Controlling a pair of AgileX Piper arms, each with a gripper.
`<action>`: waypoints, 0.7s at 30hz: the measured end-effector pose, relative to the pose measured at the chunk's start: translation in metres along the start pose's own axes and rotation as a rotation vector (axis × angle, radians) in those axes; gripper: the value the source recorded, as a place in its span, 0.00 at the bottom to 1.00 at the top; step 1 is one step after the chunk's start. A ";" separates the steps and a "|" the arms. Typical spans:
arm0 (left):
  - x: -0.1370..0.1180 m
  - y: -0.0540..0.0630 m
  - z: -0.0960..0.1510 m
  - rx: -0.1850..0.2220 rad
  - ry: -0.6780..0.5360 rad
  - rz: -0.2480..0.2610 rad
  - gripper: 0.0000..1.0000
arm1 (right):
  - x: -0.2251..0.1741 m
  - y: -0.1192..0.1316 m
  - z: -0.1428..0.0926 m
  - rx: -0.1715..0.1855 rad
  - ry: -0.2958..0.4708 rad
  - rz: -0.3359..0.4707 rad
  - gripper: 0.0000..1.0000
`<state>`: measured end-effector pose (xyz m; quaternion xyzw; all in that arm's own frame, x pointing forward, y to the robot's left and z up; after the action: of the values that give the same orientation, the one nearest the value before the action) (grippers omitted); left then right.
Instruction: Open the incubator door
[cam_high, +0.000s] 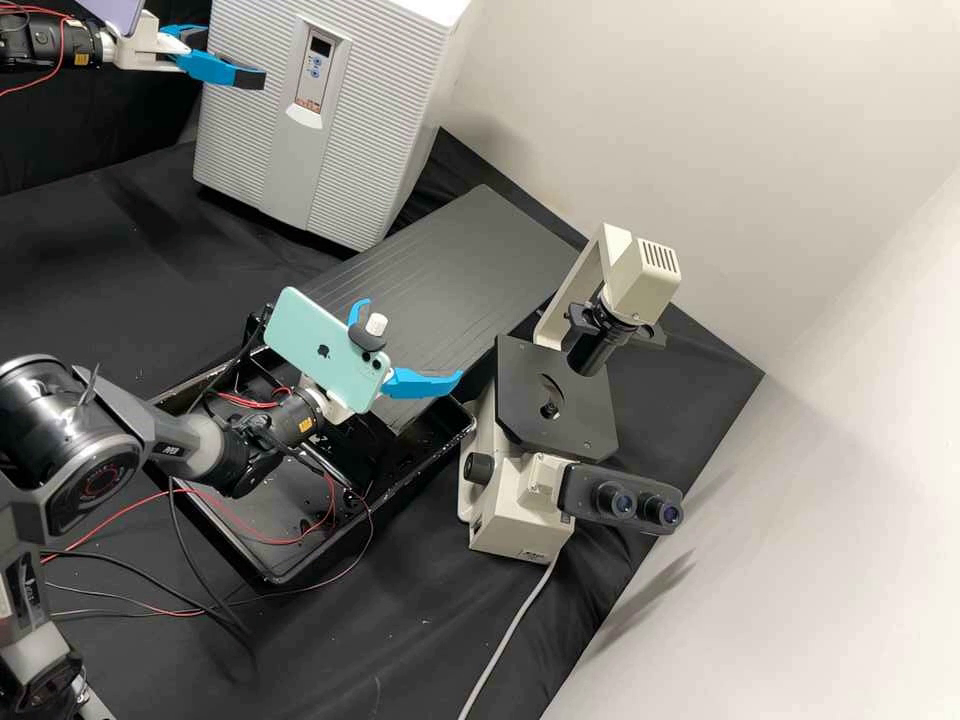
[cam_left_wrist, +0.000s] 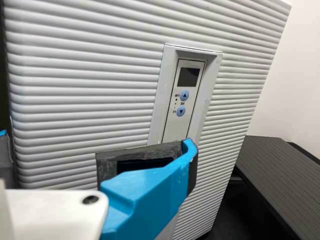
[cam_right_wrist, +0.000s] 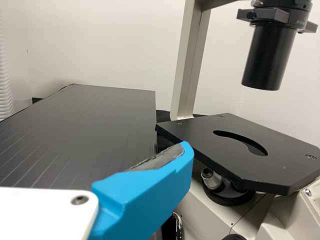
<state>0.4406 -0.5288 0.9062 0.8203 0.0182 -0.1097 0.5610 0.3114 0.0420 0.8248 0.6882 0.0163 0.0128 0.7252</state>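
Near the counter's (cam_high: 140, 310) far edge, the incubator (cam_high: 425, 110) stands shut; the left gripper (cam_high: 228, 56), fingers spread and empty, hangs by its door (cam_left_wrist: 80, 110), presumably to catch it. The right gripper (cam_high: 412, 345) (seemingly a bystander) is open, empty.

One cream-coloured microscope (cam_high: 505, 530), upright, with black stage (cam_high: 530, 420), pale lamp housing (cam_high: 645, 275) on a bracket, two dark eyepieces (cam_high: 640, 503) and a pale cable (cam_high: 512, 625) trailing from its base over black cloth (cam_high: 420, 620). One dark panel (cam_high: 480, 250) with fine parallel lines, flat-topped and near the stage; one open black tray (cam_high: 275, 575), glossy, with pale specks, beside the microscope. Plain off-white walls (cam_high: 800, 130); the incubator's white corrugated casing (cam_right_wrist: 5, 75), at the right wrist view's edge.
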 end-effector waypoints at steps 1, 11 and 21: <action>0.000 0.000 0.000 0.004 0.000 0.001 0.00 | 0.000 0.000 0.000 0.000 0.000 0.000 1.00; 0.000 0.001 0.000 -0.013 0.003 0.009 0.00 | 0.000 0.000 0.000 0.000 0.000 0.000 1.00; 0.000 0.001 0.000 -0.019 0.004 0.011 0.00 | 0.000 0.000 0.000 0.000 0.000 0.000 1.00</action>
<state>0.4408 -0.5288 0.9072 0.8154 0.0158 -0.1050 0.5691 0.3114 0.0420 0.8248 0.6882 0.0163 0.0128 0.7252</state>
